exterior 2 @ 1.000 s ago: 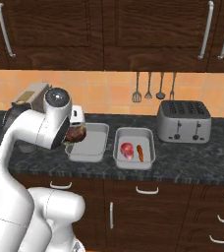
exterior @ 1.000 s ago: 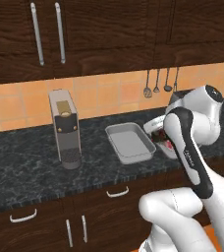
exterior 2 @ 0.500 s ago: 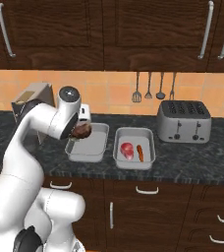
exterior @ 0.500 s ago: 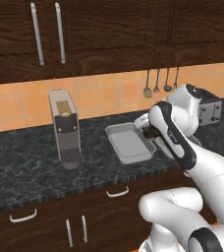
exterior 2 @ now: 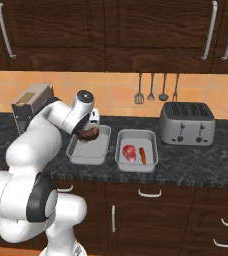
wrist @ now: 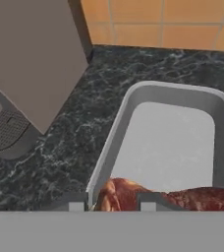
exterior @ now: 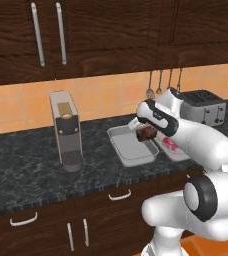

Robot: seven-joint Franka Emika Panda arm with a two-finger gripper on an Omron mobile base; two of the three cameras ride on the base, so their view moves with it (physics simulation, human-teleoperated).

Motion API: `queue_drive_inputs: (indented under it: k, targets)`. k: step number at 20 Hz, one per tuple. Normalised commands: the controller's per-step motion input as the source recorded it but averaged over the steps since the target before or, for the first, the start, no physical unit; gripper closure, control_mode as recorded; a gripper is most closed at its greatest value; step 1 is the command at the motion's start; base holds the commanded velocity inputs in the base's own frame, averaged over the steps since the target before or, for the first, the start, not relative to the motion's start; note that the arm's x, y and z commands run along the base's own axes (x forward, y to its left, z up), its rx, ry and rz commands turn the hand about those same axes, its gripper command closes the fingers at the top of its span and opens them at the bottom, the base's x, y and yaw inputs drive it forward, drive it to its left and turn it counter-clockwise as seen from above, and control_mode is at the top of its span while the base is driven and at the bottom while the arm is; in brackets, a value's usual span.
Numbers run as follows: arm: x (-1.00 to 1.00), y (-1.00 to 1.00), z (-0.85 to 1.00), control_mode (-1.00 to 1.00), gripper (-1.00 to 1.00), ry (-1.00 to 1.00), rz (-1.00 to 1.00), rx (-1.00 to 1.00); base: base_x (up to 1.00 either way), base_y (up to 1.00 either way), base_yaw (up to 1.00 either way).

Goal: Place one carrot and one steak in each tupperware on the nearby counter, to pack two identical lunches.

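On your counter [exterior 2: 196, 160], reading left to right, you have the coffee machine [exterior: 66, 131] at the far left, then the empty tupperware [exterior 2: 88, 150], then the second tupperware [exterior 2: 137, 156], then the toaster [exterior 2: 187, 122] at the right; your arm bends sharply at the elbow and reaches across so the gripper [exterior 2: 89, 134] hangs over the empty tray's rear right part, wrist tilted down; its jaws are clamped on the brown steak [exterior: 147, 132], which sits between the fingertips [wrist: 77, 203] in the hand view, above the tray; the pink steak [exterior 2: 129, 152] and a carrot [exterior 2: 142, 155] lie side by side in the second tray, apart from the gripper.
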Motion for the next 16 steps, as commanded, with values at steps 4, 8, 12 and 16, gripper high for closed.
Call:
queue_drive_inputs:
  k: [4, 8, 12, 16]
  targets:
    - [0.87, 0.00, -0.36, -1.00, 1.00, 0.14, 0.08, 0.00, 0.00, 0.00, 0.00]
    - [0.76, 0.14, -0.80, -1.00, 1.00, 0.01, 0.08, 0.00, 0.00, 0.00, 0.00]
    - [0.42, 0.07, -0.80, -1.00, 1.00, 0.00, 0.08, 0.00, 0.00, 0.00, 0.00]
    - [0.27, 0.00, -0.60, -1.00, 1.00, 0.00, 0.06, 0.00, 0.00, 0.00, 0.00]
